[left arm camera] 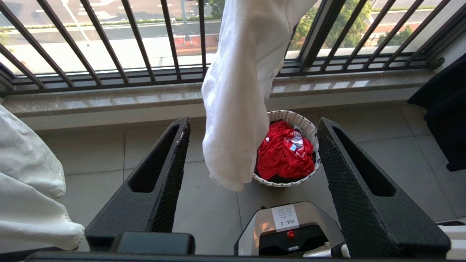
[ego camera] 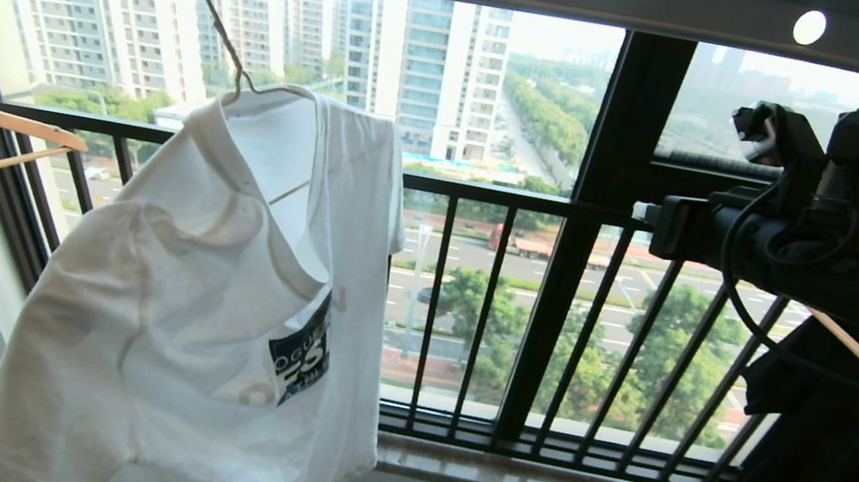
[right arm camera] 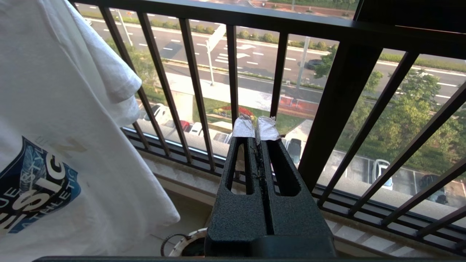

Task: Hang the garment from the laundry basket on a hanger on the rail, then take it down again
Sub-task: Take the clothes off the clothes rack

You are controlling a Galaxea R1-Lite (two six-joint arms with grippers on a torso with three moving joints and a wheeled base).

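White garment (ego camera: 209, 309) (lettering partly legible) reads "ATHLETIC".

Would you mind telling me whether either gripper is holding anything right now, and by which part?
Nothing is held. The left gripper stands open and empty near the hanging white T-shirt with the navy chest graphic; the right gripper is shut on nothing.

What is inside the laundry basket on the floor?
The laundry basket holds a crumpled red garment with a dark layer beneath its edge. Anything deeper is covered, and the hanging white T-shirt hides the basket's left rim.
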